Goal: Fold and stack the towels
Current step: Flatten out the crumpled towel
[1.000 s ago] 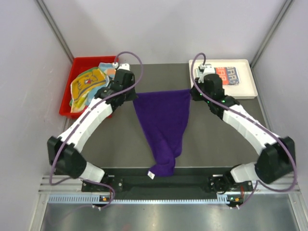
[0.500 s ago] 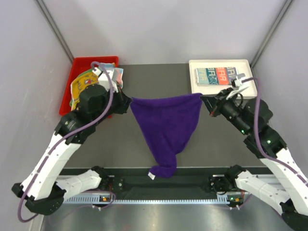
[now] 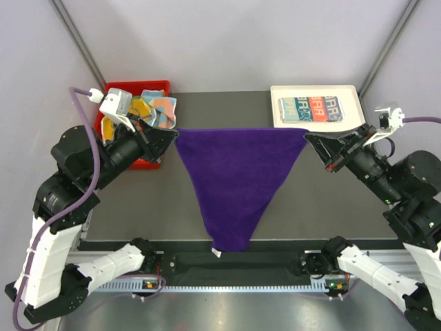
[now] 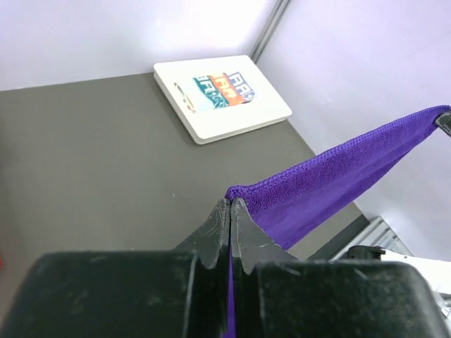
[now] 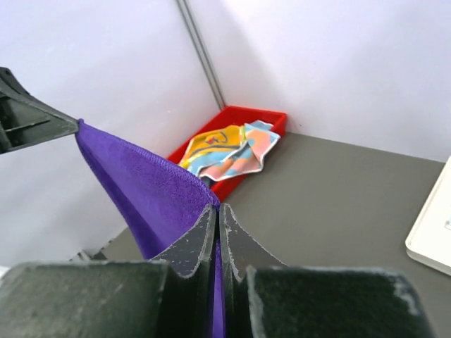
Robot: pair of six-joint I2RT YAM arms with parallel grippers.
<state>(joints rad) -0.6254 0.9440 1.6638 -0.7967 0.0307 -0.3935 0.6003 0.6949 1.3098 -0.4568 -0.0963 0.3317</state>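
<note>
A deep purple towel (image 3: pixel 238 179) hangs stretched in the air between my two arms, its top edge taut and its lower point drooping to the table's near edge. My left gripper (image 3: pixel 172 134) is shut on its left corner (image 4: pixel 239 191). My right gripper (image 3: pixel 308 136) is shut on its right corner (image 5: pixel 204 198). A folded teal, orange and white towel (image 3: pixel 310 108) with big letters lies in the white tray (image 3: pixel 351 124). Several crumpled multicoloured towels (image 3: pixel 148 110) fill the red bin (image 3: pixel 158 85).
The red bin (image 5: pixel 232 184) stands at the back left of the dark table (image 3: pixel 158 207), the white tray (image 4: pixel 232 123) at the back right. Grey walls close in the back and sides. A metal rail (image 3: pixel 234 283) runs along the near edge.
Both arms have lifted and drawn apart, left going left and right going right. The purple towel's top edge has been pulled wider and taut, and its lower tip has risen slightly.
</note>
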